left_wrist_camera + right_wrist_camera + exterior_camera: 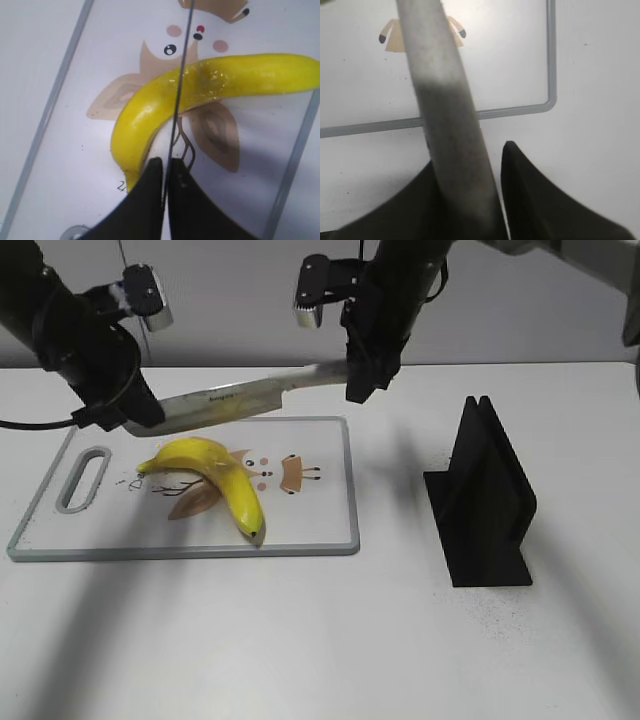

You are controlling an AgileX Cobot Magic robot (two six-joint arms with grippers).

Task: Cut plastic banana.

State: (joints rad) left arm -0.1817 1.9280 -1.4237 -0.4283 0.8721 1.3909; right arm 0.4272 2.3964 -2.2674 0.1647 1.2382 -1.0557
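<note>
A yellow plastic banana (222, 476) lies whole on a white cutting board (320, 532) with a cartoon print. A knife (235, 400) hangs aslant above it, with its blade over the banana's back end. My left gripper (135, 420) is shut on the blade tip. In the left wrist view the thin blade edge (180, 75) runs from the fingertips (165, 167) across the banana (235, 75). My right gripper (362, 380) holds the grey knife handle (440, 90) between its fingers (470, 165), with a thin gap at the right finger.
A black knife stand (485, 495) stands on the white table to the right of the board. The board's grey rim (550, 75) and handle slot (85, 478) show. A grey wall runs behind the table.
</note>
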